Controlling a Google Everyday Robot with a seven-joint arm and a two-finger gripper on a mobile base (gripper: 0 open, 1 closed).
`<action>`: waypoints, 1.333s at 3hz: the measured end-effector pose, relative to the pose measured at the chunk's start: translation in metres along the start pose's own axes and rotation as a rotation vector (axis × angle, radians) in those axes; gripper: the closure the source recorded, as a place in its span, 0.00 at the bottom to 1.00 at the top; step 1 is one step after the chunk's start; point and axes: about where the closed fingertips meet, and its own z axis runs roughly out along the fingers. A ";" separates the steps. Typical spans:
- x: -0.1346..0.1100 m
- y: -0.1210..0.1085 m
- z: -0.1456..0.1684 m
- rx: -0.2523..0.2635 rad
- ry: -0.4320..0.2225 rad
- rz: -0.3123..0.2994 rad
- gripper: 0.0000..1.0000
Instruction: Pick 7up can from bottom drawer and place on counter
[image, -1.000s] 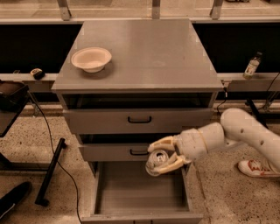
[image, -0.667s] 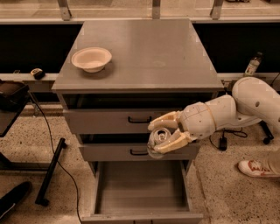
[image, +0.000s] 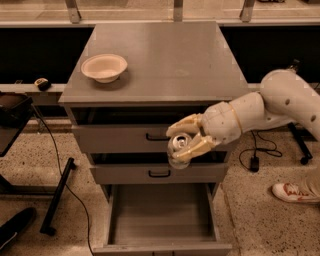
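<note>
My gripper (image: 186, 140) is shut on the 7up can (image: 178, 148), a small silver-white can with its silver top facing the camera. It holds the can in the air in front of the two upper drawers, well above the bottom drawer (image: 160, 225), which stands pulled open with a plain grey inside. The counter (image: 170, 55), the flat grey top of the cabinet, lies above and behind the can. My white arm (image: 270, 107) reaches in from the right.
A cream bowl (image: 104, 66) sits on the counter's left side. The two upper drawers with black handles (image: 158, 136) are slightly open. A black stand and cable (image: 57, 190) are on the floor at left; a shoe (image: 295, 192) is at right.
My gripper has lifted the can almost straight up, from just above the bottom drawer to the height of the top two drawers. The arm has risen with it.
</note>
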 end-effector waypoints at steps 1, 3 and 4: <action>-0.042 -0.057 -0.028 -0.019 0.209 0.027 1.00; -0.096 -0.120 -0.054 0.037 0.401 0.140 1.00; -0.108 -0.114 -0.095 0.246 0.476 0.146 1.00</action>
